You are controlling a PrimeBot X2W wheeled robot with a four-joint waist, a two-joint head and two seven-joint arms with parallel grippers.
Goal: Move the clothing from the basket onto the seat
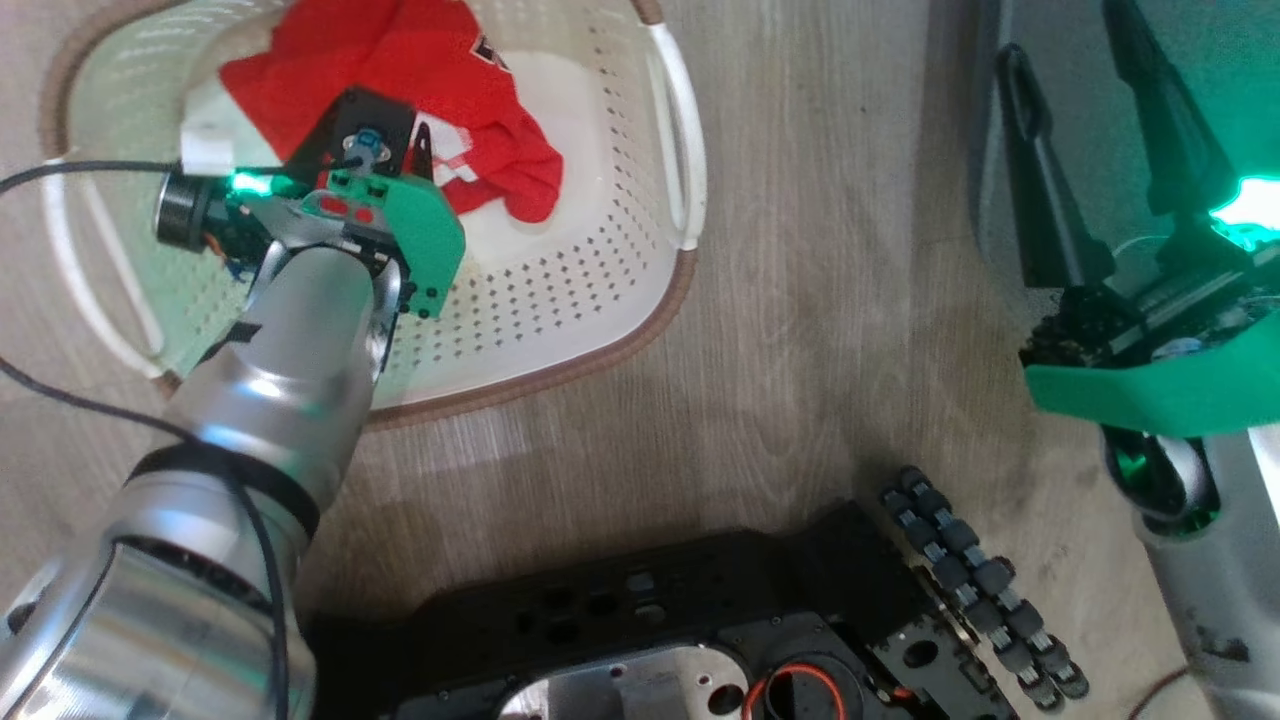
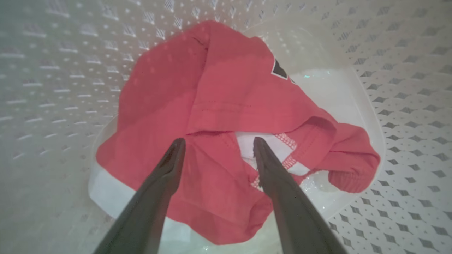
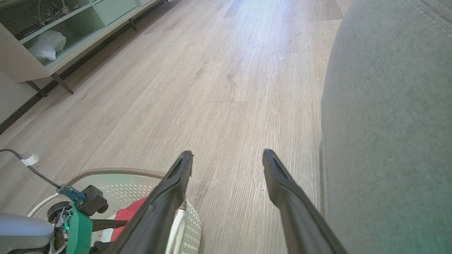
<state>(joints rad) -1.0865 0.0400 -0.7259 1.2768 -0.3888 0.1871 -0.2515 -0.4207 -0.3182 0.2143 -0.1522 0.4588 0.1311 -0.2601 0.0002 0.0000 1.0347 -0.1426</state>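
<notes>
The red clothing (image 1: 400, 60) with white panels lies crumpled on the floor of the cream basket (image 1: 560, 300), which stands on the wooden floor at the upper left. My left gripper (image 1: 400, 150) reaches down into the basket. In the left wrist view, the left gripper (image 2: 218, 141) is open, its fingertips (image 2: 176, 148) just above the clothing (image 2: 219, 88), one tip over a white panel. My right gripper (image 1: 1066, 30) is open and holds nothing, in the air by the edge of the grey-green seat (image 1: 1095, 170). The seat (image 3: 388, 123) fills the right of the right wrist view.
My own black base (image 1: 650, 620) and a roller wheel (image 1: 980, 590) sit at the bottom of the head view. A black cable (image 1: 80, 170) crosses the basket's left rim. A pale shelf unit (image 3: 70, 35) stands along the far wall, with bare wood floor (image 3: 229, 70) between it and the seat.
</notes>
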